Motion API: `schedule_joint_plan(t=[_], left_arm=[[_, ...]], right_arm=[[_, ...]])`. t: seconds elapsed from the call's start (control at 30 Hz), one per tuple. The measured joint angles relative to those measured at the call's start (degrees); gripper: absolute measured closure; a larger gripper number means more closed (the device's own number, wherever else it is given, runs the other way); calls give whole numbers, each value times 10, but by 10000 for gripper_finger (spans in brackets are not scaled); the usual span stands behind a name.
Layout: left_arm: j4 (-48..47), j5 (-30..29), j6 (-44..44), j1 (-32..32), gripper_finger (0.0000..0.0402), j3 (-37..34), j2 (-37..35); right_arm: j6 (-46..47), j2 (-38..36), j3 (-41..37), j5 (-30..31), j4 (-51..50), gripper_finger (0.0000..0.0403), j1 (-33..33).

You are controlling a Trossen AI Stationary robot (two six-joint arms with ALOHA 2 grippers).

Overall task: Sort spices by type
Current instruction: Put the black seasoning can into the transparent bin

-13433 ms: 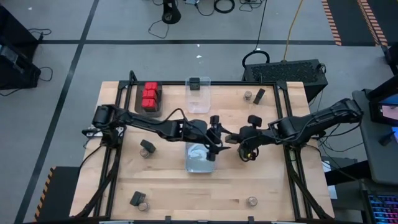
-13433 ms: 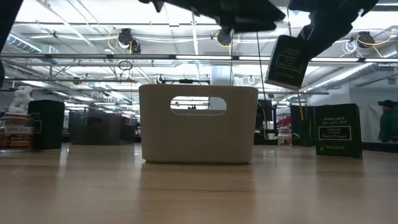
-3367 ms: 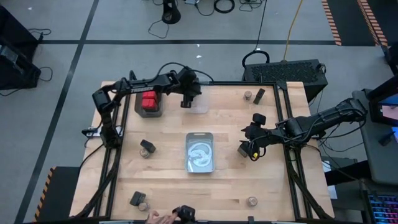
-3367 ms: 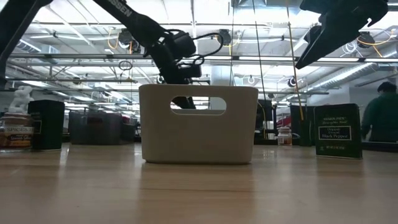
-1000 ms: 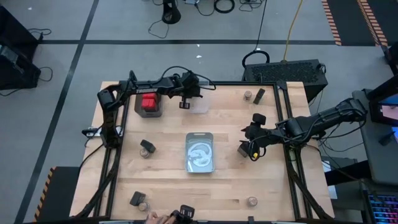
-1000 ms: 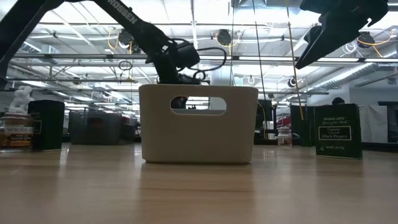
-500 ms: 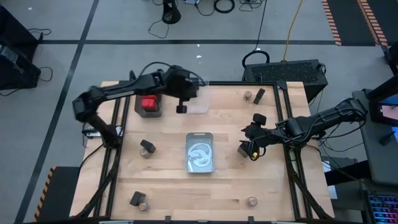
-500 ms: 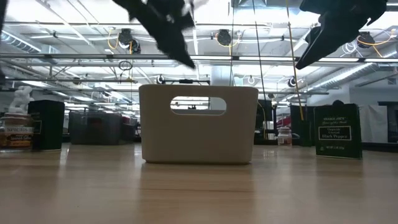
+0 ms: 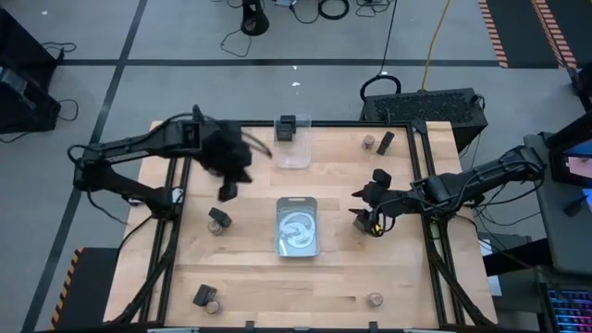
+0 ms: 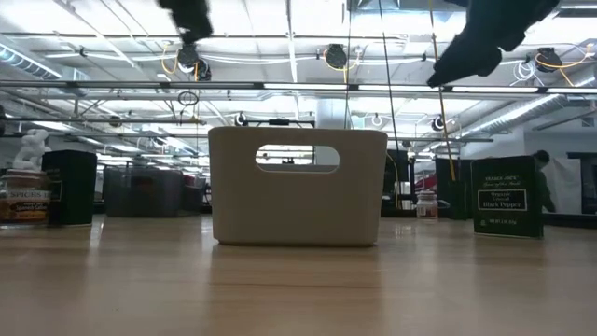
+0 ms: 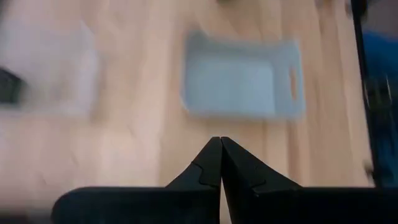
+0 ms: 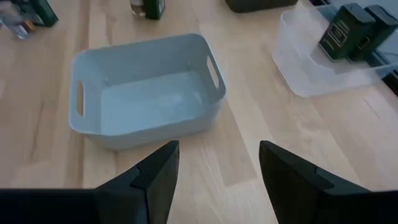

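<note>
The left gripper (image 9: 228, 190) hangs over the table's left side with its jaws pressed shut on nothing, the closed tips meeting in the left wrist view. Just beyond it, toward the near edge, a black boxy spice with a round jar (image 9: 218, 219) beside it stands on the wood; this is probably the closest loose item to that arm. Another such pair (image 9: 204, 297) sits at the near-left corner. In the middle lies the grey-blue handled bin (image 9: 298, 226), empty as far as the right wrist view shows. At the far edge, the clear bin (image 9: 296, 148) holds black boxes (image 9: 288, 127). The right gripper (image 9: 368, 218) hovers right of the grey-blue bin, jaws apart and empty. A black box and jar (image 9: 378, 141) stand beyond it, and a lone jar (image 9: 375, 299) nearer.
</note>
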Motion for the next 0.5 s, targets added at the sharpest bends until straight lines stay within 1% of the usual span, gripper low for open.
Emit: schedule_joint_plan(t=[0.1,0.2,0.33,0.5], left_arm=[[-85,0,0,-27,391,0,-5],[-139,-4,0,-43,391,0,-5],[-184,-6,-1,-53,391,0,-4],[-198,-16,-1,-55,383,0,-3]], right_arm=[[-1,14,0,0,29,197,5],[-9,37,0,0,56,197,14],[-38,71,0,-1,96,197,23],[-68,83,0,-1,106,197,23]])
